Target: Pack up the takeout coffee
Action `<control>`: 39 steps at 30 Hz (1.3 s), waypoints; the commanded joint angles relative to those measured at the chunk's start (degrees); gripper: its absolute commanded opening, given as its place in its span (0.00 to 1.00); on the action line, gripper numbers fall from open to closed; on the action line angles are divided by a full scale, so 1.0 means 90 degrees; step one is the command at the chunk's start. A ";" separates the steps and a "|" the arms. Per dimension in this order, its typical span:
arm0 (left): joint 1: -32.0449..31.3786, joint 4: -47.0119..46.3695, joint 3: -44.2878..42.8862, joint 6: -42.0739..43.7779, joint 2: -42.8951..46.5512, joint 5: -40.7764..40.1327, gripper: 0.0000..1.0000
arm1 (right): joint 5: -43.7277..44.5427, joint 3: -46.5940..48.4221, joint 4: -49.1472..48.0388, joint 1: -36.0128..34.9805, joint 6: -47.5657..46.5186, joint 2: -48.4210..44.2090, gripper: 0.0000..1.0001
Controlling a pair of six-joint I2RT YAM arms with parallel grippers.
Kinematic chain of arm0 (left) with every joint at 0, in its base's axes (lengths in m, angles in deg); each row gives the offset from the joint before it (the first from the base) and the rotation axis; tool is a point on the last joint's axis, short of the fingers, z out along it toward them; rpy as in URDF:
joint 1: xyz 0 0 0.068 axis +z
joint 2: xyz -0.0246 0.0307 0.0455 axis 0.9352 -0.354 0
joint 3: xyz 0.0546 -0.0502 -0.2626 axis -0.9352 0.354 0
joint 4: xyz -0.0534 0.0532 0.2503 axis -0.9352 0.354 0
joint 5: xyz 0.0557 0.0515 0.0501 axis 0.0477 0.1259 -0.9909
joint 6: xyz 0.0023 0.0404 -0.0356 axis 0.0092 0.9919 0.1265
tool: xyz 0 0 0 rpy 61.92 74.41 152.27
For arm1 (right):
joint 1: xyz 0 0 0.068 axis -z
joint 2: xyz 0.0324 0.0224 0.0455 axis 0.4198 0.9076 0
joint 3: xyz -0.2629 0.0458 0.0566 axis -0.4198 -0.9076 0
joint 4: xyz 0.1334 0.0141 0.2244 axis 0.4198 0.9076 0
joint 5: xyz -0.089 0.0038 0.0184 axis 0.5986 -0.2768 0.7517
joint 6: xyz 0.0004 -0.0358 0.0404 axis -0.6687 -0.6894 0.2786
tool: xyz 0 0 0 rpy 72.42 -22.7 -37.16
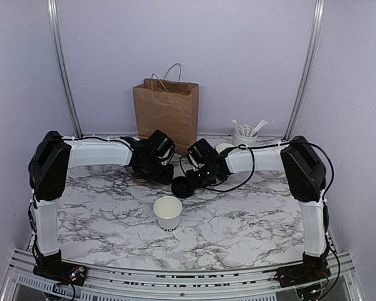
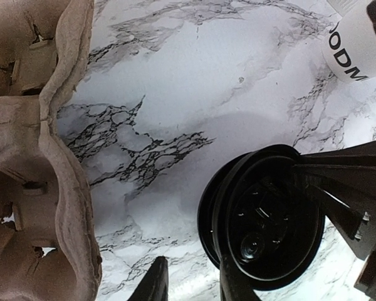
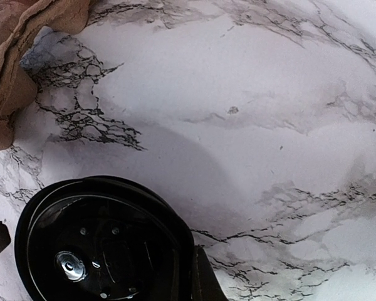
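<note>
The white paper cup point(image 1: 168, 212) stands upright in the middle of the table; its lettered base shows in the left wrist view's top right corner point(image 2: 354, 44). The black lid point(image 1: 183, 187) lies just behind the cup. My right gripper point(image 1: 190, 179) is shut on the lid's rim: one finger point(image 3: 205, 276) presses the lid's point(image 3: 100, 244) outer edge, the other is hidden by the lid. In the left wrist view the right gripper's dark fingers point(image 2: 341, 188) clamp the lid's point(image 2: 263, 226) right side. My left gripper point(image 2: 194, 285) hovers open beside the lid, nothing between its fingers.
A brown moulded-pulp carrier point(image 2: 31, 157) lies under the left gripper, also at the right wrist view's top left point(image 3: 12, 63). A brown paper bag point(image 1: 167, 113) stands at the back. A white cup of stirrers point(image 1: 245, 133) is at the back right.
</note>
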 commanded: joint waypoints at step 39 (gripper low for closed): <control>0.0750 -0.1488 0.0447 -0.1504 0.0318 0.2580 0.40 | 0.0189 0.0112 -0.0215 0.0009 0.0159 -0.0892 0.06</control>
